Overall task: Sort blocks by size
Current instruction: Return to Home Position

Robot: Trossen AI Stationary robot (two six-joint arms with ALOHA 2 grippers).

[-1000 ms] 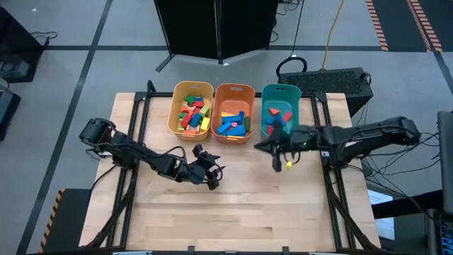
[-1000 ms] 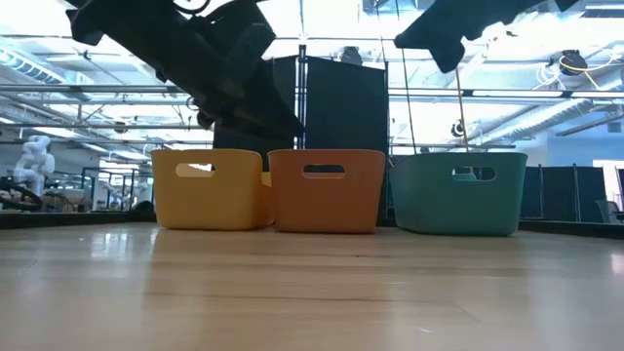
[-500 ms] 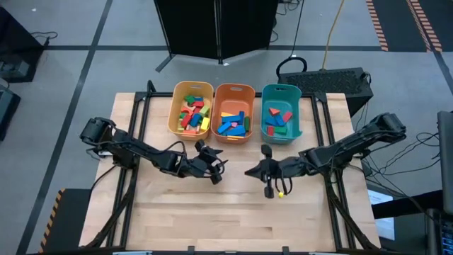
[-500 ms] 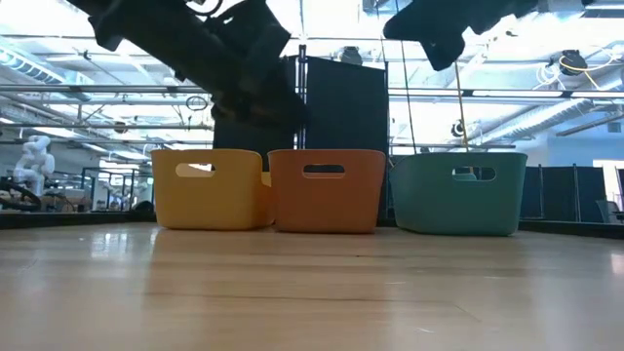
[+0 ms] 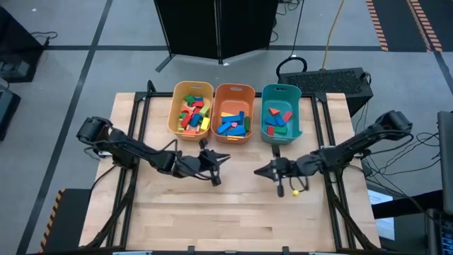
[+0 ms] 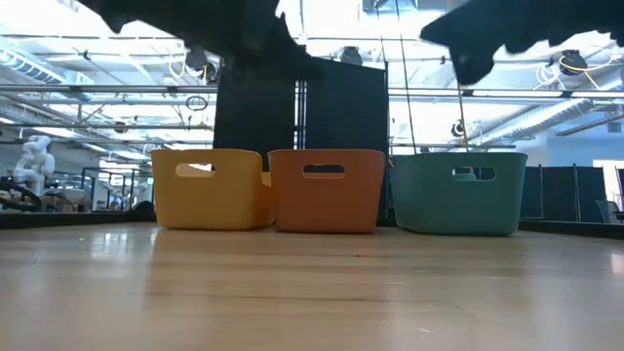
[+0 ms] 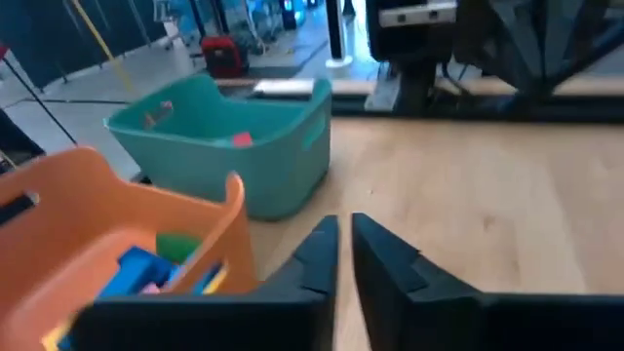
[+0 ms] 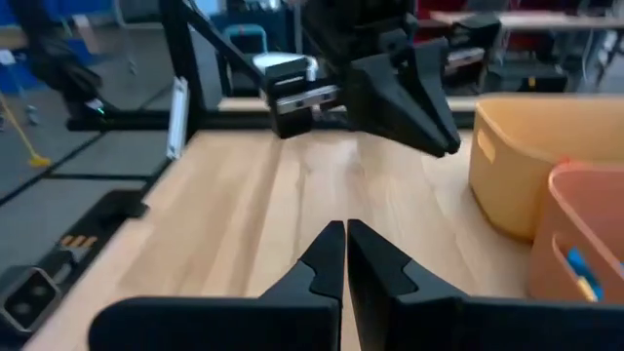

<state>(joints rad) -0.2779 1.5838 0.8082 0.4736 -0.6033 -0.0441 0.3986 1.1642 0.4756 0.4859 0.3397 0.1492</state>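
Wooden table (image 5: 233, 219), viewed from above: three bins in a row along its far edge, side by side. From the left-arm side they are the yellow bin (image 5: 174, 106), the orange bin (image 5: 215, 106) and the teal bin (image 5: 264, 106). The blocks (image 5: 192, 113) lie inside the bins. The yellow bin holds a mixed heap of red, green, yellow and blue pieces. The orange bin holds mainly blue bars with some yellow and pink. The teal bin holds a few red, blue and green pieces. The left end effector (image 5: 214, 166) hangs over the table in front of the orange bin, near the table's middle. Its own wrist camera shows the fingers (image 7: 322, 255) narrow, almost together, with nothing between them. The orange and teal bins stand beyond them. The right end effector (image 5: 266, 170) hangs over the table in front of the teal bin, pointing toward the left one, the two well apart. Its fingers (image 8: 330, 252) are pressed together and empty. In the low view both arms show only as dark shapes above the bins.
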